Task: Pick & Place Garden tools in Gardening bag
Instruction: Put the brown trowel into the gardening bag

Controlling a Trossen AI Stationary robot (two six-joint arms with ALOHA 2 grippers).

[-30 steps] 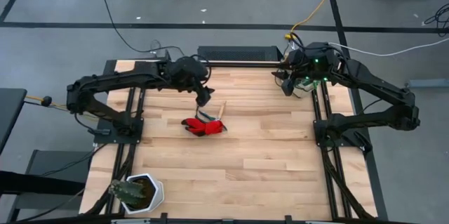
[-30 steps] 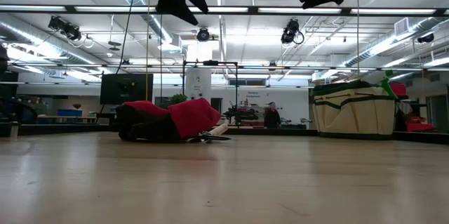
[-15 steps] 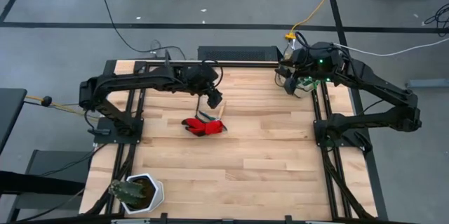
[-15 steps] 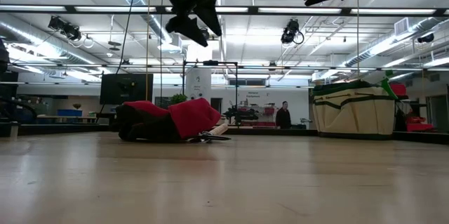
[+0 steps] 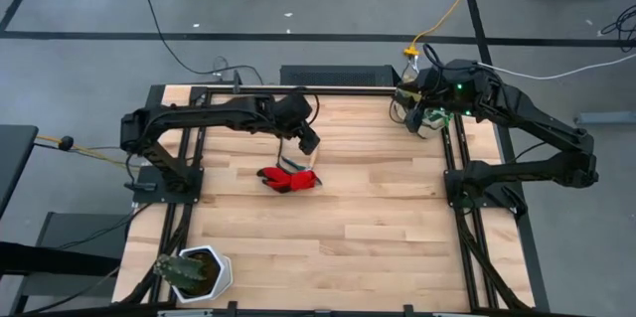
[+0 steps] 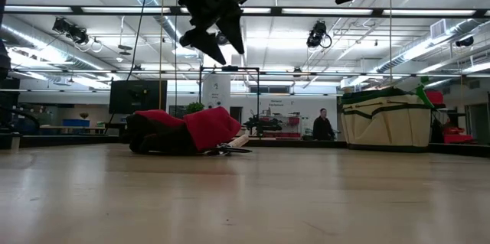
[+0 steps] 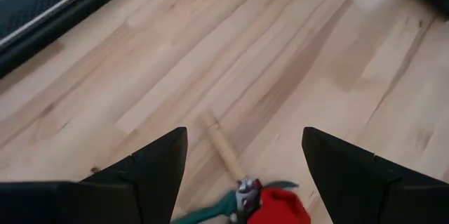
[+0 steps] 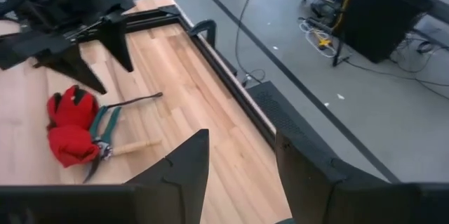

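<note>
High view: left pincer [image 5: 310, 144] hangs spread above red glove [image 5: 281, 178], mid-table.

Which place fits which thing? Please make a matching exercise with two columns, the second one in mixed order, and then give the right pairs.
Things:
1. red glove
2. gardening bag
3. white pot
4. left gripper

Places:
A. hanging open above the tool pile
B. lying mid-table beside the wooden-handled tool
C. near table corner on the left arm's side
D. standing at the table's far right edge

Pairs: 1-B, 2-D, 3-C, 4-A

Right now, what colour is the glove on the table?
Red; the glove shows best in the right wrist view.
</note>
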